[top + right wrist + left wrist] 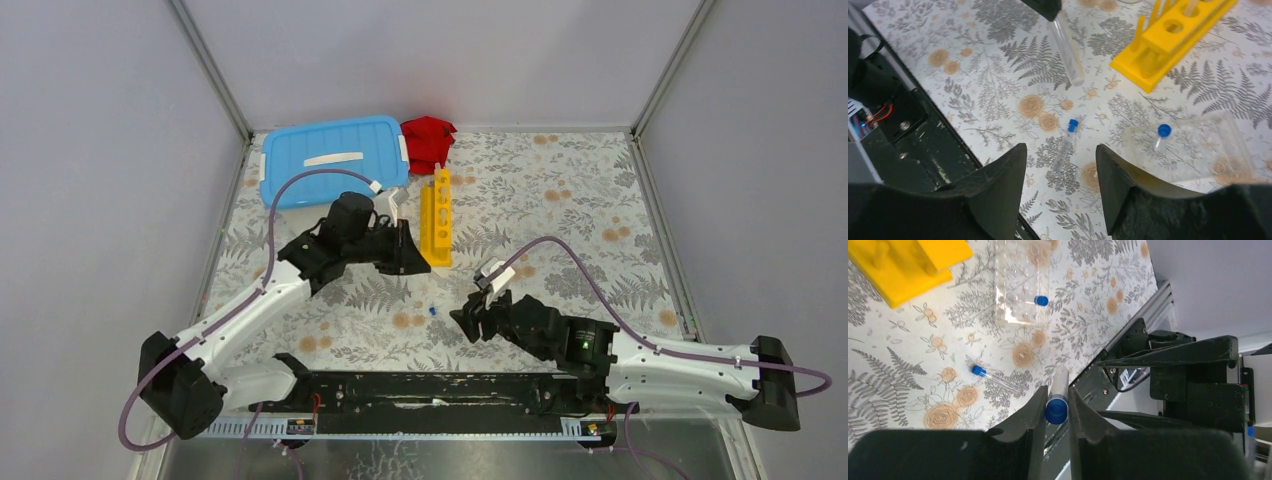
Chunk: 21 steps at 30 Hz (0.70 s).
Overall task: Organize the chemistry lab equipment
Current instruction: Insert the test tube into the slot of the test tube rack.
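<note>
From above, the yellow rack [437,218] lies on the flower-print table [560,200] with its long axis running 12 to 6 o'clock, just at 4 o'clock of the blue-lidded tub [333,158], whose lid carries a white strip too small to read; a red cloth [428,140] sits at the tub's 3 o'clock. The left gripper [415,255] hangs beside the rack's near end, the right gripper [470,322] at its 5 o'clock, and the loose tube [432,311] shows only as a blue speck between them. In the left wrist view, the left gripper [1056,395] is nearly closed, pinching the held tube [1060,382] just below its blue cap, the clear body pointing to 12 o'clock. The loose tube [993,378] lies flat on the table, cap toward 10 o'clock and body toward 4. The clear tube holder [1020,285] holds one standing tube [1041,300]. In the right wrist view, the right gripper [1060,160] stands well open and grips nothing; the loose tube [1065,142] lies on the table between its fingers, cap at 1 o'clock, body toward 7. The held tube [1066,47] slants toward 5 o'clock, near the yellow rack [1173,37].
</note>
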Each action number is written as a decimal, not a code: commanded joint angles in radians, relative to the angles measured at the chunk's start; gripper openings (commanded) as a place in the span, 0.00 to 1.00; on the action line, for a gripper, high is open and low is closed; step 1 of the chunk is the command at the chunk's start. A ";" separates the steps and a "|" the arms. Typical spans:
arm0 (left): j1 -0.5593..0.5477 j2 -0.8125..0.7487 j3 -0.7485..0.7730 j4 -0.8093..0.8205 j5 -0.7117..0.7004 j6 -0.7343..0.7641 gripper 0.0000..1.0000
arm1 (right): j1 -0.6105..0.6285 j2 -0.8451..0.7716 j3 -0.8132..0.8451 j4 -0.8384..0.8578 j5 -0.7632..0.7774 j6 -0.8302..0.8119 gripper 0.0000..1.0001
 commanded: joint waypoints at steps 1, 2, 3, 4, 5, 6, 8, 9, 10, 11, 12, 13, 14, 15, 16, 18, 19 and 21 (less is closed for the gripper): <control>-0.077 -0.005 0.099 -0.091 -0.193 0.054 0.07 | 0.007 -0.027 0.042 -0.060 0.201 0.050 0.60; -0.110 0.010 0.123 -0.104 -0.225 0.057 0.07 | 0.008 -0.030 0.045 -0.075 0.250 0.063 0.60; -0.133 0.025 0.147 -0.114 -0.258 0.061 0.07 | 0.007 -0.033 0.051 -0.092 0.298 0.079 0.60; -0.158 0.040 0.177 -0.123 -0.293 0.065 0.06 | 0.007 -0.036 0.057 -0.114 0.348 0.100 0.60; -0.185 0.060 0.204 -0.134 -0.338 0.070 0.06 | 0.007 -0.039 0.065 -0.138 0.405 0.125 0.60; -0.209 0.080 0.231 -0.142 -0.371 0.075 0.05 | 0.008 -0.043 0.071 -0.171 0.463 0.150 0.61; -0.257 0.125 0.283 -0.161 -0.434 0.085 0.05 | 0.007 -0.049 0.089 -0.235 0.586 0.202 0.63; -0.283 0.146 0.307 -0.169 -0.462 0.092 0.05 | 0.007 -0.051 0.097 -0.274 0.640 0.230 0.64; -0.307 0.173 0.333 -0.175 -0.489 0.098 0.04 | 0.005 -0.051 0.103 -0.297 0.693 0.249 0.66; -0.327 0.198 0.357 -0.181 -0.512 0.105 0.04 | 0.003 -0.047 0.110 -0.319 0.737 0.269 0.67; -0.350 0.223 0.384 -0.189 -0.524 0.113 0.04 | -0.015 -0.039 0.117 -0.339 0.770 0.296 0.67; -0.371 0.251 0.410 -0.197 -0.566 0.121 0.04 | -0.043 -0.025 0.127 -0.353 0.777 0.308 0.68; -0.391 0.278 0.433 -0.206 -0.591 0.131 0.03 | -0.084 -0.007 0.143 -0.367 0.761 0.323 0.68; -0.410 0.305 0.458 -0.216 -0.616 0.140 0.03 | -0.131 0.014 0.153 -0.374 0.727 0.333 0.67; -0.424 0.329 0.476 -0.224 -0.635 0.147 0.03 | -0.174 0.033 0.162 -0.372 0.687 0.338 0.68; -0.448 0.367 0.504 -0.232 -0.657 0.156 0.02 | -0.245 0.069 0.168 -0.344 0.630 0.329 0.67; -0.455 0.381 0.514 -0.232 -0.664 0.159 0.02 | -0.275 0.085 0.171 -0.319 0.606 0.318 0.67; -0.468 0.409 0.529 -0.231 -0.682 0.165 0.01 | -0.347 0.133 0.187 -0.285 0.540 0.303 0.67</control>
